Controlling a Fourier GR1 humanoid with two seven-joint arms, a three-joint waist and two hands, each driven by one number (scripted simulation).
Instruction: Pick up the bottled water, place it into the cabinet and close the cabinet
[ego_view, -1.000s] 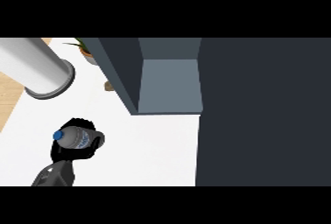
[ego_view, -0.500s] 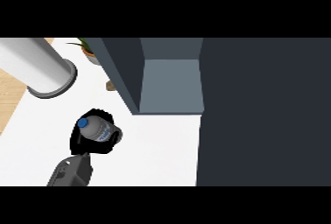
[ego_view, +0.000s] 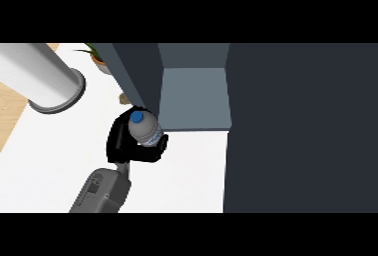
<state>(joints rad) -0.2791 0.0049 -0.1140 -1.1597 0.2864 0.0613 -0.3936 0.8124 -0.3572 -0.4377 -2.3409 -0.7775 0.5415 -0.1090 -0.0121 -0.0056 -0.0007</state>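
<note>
Carrying the bottled water (ego_view: 145, 130) roughly upright, blue cap uppermost, the left hand (ego_view: 124, 149) has its fingers (ego_view: 159, 144) curled round the bottle's body. The bottle sits at the cabinet (ego_view: 193, 97) mouth's left front corner, just beside the left wall. The open compartment lies to its right, so I judge the next move is rightward and inward.

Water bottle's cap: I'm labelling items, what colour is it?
Blue cap on the clear plastic bottle in the left hand; head view.
</note>
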